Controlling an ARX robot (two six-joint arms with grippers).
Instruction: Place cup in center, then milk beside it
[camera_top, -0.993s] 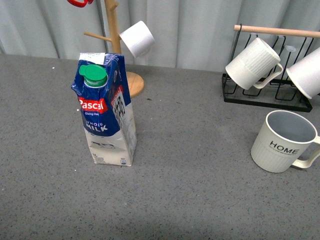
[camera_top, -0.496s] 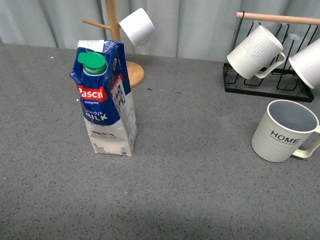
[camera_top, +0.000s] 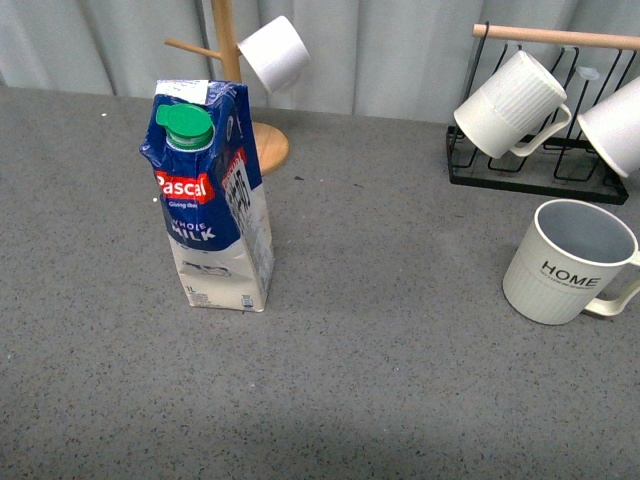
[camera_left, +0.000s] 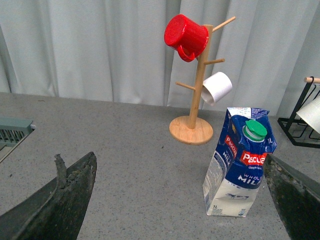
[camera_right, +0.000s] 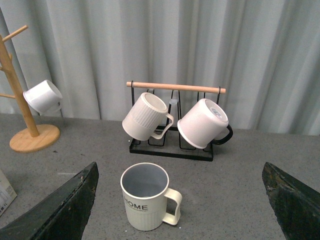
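Both gaping, apparently empty: left end effector (camera_left: 181, 212), right end effector (camera_right: 181, 215); grey tabletop (camera_top: 400, 390), curtain (camera_top: 385, 50).

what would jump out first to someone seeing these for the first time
The blue-and-white milk carton stands upright left of centre, green cap on. A red mug hangs at the top of the wooden mug tree behind it. The HOME cup sits upright at the right, in front of the mug rack.
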